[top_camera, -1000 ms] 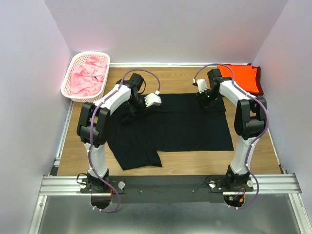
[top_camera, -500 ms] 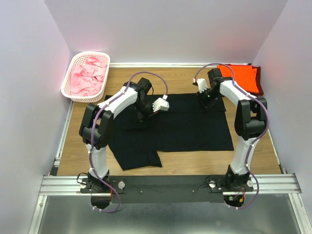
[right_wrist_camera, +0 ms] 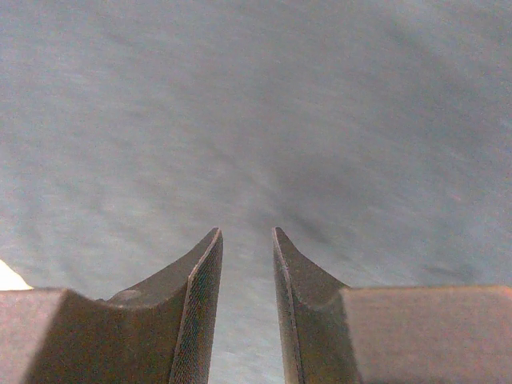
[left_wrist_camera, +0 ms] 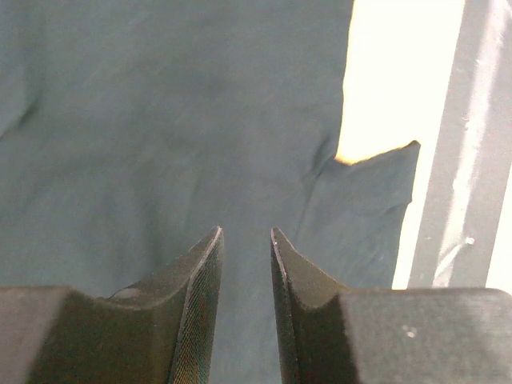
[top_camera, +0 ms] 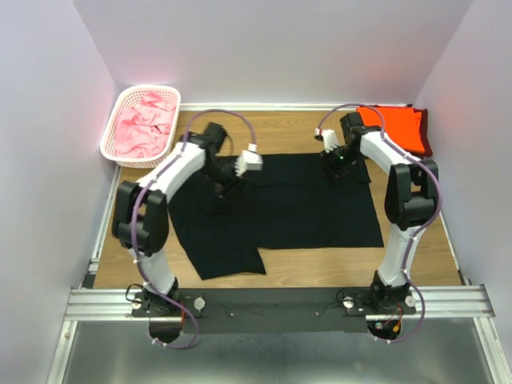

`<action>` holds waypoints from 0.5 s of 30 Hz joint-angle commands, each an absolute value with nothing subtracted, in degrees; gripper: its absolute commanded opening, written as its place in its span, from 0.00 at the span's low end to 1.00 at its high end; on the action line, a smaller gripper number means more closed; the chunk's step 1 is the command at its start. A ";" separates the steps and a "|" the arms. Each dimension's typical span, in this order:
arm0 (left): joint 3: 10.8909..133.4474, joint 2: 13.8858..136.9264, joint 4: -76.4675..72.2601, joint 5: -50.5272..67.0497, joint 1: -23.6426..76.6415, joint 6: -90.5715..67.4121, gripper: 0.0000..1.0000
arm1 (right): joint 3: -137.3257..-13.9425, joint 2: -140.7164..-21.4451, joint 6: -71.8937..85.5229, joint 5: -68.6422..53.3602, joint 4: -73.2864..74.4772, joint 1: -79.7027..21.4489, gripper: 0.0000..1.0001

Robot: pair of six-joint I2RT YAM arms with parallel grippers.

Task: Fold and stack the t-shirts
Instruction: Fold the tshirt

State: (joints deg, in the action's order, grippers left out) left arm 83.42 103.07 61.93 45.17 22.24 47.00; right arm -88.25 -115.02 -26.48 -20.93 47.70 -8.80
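1. You see the black t-shirt (top_camera: 296, 204) spread mostly flat mid-desk (top_camera: 288, 132), lightly wrinkled, one sleeve sticking out near-left.
2. Your orange t-shirt (top_camera: 400, 126) lies folded far right, on the maroon t-shirt (top_camera: 426, 136), of which only an edge shows.
3. Your pink t-shirts (top_camera: 144, 124) lie crumpled in the basket (top_camera: 128, 161), far left.

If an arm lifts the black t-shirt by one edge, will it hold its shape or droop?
Probably droop: the black t-shirt lies flat with soft creases, so it looks limp, not stiff. It seems thin and light, so a push would likely bunch it up rather than slide it whole across the wooden table.
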 commanded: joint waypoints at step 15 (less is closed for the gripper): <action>63.55 95.01 50.46 39.91 -5.54 41.59 0.45 | -99.84 -122.69 -11.17 -30.59 45.27 -38.23 0.41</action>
